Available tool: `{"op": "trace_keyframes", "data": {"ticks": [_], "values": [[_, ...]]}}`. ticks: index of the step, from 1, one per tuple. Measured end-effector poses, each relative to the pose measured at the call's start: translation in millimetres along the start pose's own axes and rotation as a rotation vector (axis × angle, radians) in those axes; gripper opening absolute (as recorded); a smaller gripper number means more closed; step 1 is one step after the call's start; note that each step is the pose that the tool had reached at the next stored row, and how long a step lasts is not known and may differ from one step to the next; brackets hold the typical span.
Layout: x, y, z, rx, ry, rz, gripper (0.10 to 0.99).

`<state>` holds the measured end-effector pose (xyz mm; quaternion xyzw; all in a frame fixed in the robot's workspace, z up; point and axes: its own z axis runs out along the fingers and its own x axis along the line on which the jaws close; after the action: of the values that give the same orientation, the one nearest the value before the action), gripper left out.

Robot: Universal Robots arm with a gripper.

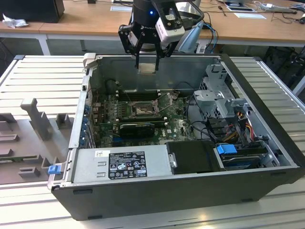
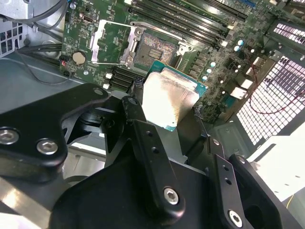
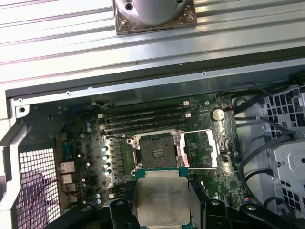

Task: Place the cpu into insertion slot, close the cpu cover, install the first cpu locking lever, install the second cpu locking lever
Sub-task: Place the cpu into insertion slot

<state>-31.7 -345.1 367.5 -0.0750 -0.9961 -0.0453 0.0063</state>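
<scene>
At the exterior view's left stands a grey fixture [image 1: 35, 117]. Next comes the open case [image 1: 190, 191]. My gripper [image 1: 147, 66] hangs over its back wall, fingers clamped on the cpu [image 1: 147, 69], well above the board. The slot [image 1: 142, 110] below lies bare. The cover [image 1: 165, 101], just to its right in that view, stands flipped open.

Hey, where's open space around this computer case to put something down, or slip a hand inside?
Bare ribbed table lies at the exterior view's right of the case, and at its left behind the grey fixtures. Inside, the power supply top is free. The cables by the drive cage are crowded, and the pincer holding the cpu hangs above the board.
</scene>
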Motion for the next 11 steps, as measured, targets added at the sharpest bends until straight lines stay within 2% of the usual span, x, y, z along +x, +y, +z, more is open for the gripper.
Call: {"op": "trace_keyframes", "data": {"ticks": [11], "values": [[0.0, -0.2, 1.7, 0.0, -0.0006, 0.006, 0.529]]}}
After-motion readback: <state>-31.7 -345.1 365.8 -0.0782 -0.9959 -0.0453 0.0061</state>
